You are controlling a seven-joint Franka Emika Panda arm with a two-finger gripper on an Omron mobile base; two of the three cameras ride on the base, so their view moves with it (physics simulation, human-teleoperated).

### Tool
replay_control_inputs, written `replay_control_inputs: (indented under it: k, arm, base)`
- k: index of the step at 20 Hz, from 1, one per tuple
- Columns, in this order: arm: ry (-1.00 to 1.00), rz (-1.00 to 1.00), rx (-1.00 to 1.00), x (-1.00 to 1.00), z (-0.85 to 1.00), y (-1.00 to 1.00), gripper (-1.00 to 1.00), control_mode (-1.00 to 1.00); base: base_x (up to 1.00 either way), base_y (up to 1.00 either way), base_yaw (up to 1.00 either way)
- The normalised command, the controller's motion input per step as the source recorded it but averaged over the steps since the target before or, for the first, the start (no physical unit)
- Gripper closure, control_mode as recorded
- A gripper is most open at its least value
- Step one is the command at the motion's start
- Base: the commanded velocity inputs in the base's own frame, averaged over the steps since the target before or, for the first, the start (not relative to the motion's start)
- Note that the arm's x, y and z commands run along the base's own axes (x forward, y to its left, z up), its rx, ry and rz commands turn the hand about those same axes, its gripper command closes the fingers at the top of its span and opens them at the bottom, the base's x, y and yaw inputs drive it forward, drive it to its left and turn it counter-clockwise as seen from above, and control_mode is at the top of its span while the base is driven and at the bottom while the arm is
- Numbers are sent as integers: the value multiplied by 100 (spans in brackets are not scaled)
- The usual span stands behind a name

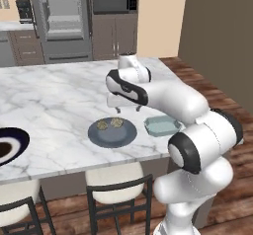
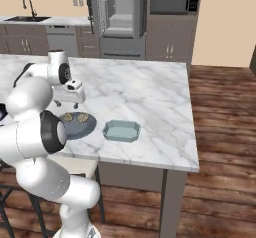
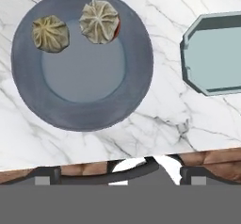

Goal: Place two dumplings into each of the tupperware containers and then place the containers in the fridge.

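Dumplings [image 3: 51, 34] on grey-blue plate [image 3: 136, 86], teal container [image 3: 216, 58] beside, no legible writing

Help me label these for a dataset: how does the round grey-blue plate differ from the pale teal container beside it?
The plate is round, dark grey-blue and opaque; the teal container is rectangular with cut corners, pale and translucent. The plate carries two dumplings near its rim; the container holds nothing. The plate looks flatter, the container has raised walls. Both sit upright near the marble counter's front edge.

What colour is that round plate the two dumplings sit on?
Flat grey-blue plate, with a slightly lighter centre; clearest in the hand view.
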Motion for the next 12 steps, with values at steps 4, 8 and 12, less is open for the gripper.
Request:
replay_control_inputs:
  k: [4,8,12]
  arm:
    - [3,0,0,1,-15,21,-100,-100]
    - [1,0,0,2,-20,16,-100,-100]
    - [1,0,0,13,-28,1,-100,-100]
  base:
    - [0,0,0]
    - [0,0,0]
    - [0,0,0]
